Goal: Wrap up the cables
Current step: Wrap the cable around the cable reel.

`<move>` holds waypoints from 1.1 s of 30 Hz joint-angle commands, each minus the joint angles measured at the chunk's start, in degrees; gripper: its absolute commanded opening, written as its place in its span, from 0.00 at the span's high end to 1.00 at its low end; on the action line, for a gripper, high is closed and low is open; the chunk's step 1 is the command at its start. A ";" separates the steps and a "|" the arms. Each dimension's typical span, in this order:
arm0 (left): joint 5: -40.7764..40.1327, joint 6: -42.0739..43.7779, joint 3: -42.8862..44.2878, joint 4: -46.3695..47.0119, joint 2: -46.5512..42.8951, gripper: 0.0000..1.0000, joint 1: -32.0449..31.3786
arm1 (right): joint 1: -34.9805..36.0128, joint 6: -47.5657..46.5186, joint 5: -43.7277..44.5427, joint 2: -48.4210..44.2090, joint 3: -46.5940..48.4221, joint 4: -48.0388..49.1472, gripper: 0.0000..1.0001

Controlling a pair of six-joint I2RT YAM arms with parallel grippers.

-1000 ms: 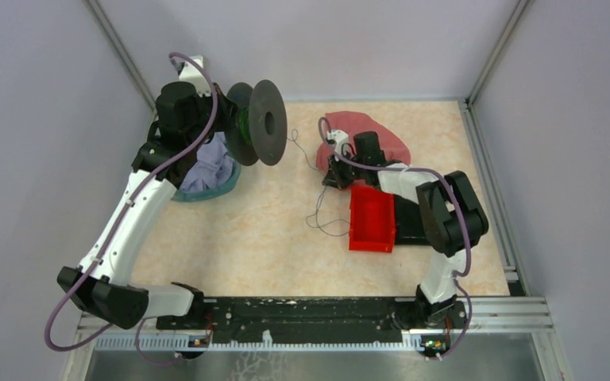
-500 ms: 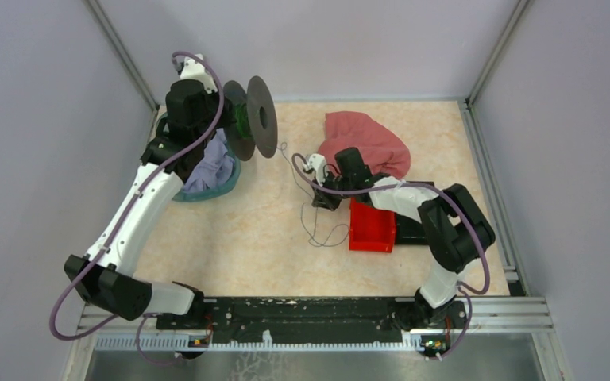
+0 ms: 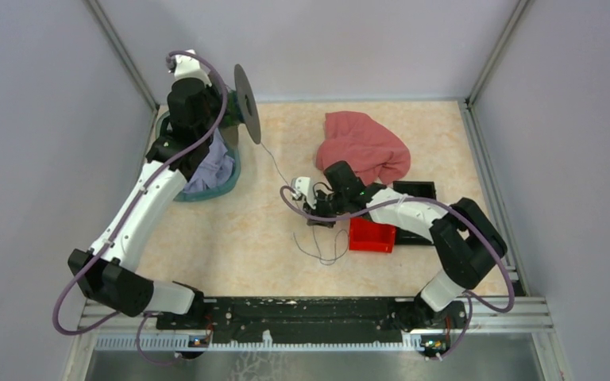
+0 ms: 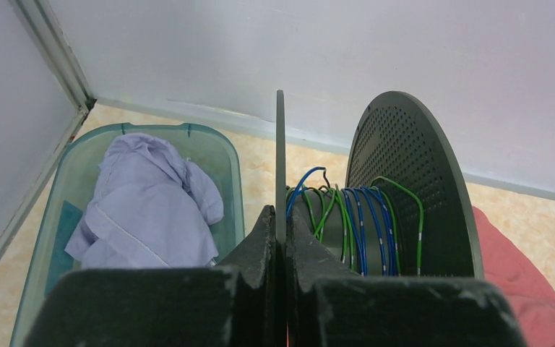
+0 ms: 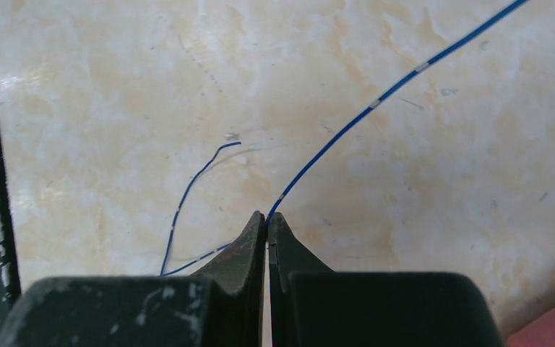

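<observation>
The cable (image 3: 274, 165) is a very thin dark wire; the right wrist view shows it blue with white marks (image 5: 405, 76). It runs from the black spool (image 3: 247, 103) down to my right gripper (image 3: 315, 216), with loose loops (image 3: 323, 248) on the table below. My right gripper (image 5: 267, 220) is shut on the cable just above the table. My left gripper (image 4: 280, 217) is shut on the spool's thin near flange (image 4: 280, 144) and holds the spool up at the far left. Blue and green wire (image 4: 354, 224) is wound on its core.
A teal basket (image 3: 226, 178) holding a lavender cloth (image 3: 210, 167) sits under the left arm. A red cloth (image 3: 365, 147) lies at the back centre. A red bin (image 3: 369, 235) and a black tray (image 3: 413, 190) sit under the right forearm.
The left arm has moved the spool a little toward the far left corner, now edge-on. The right gripper has moved left and nearer with the cable, drawing it out straighter.
</observation>
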 commanded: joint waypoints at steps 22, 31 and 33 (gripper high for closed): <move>-6.27 10.48 -10.75 18.87 0.83 1.00 -2.67 | 4.80 -8.27 -9.98 -11.70 28.68 -30.77 1.00; -7.85 12.49 -10.96 19.50 2.38 1.00 -3.97 | 4.79 -6.23 -14.19 -10.70 37.49 -34.85 1.00; -8.09 13.03 -11.41 19.96 2.32 1.00 -4.47 | 4.79 -4.67 -14.15 -10.37 39.21 -34.84 1.00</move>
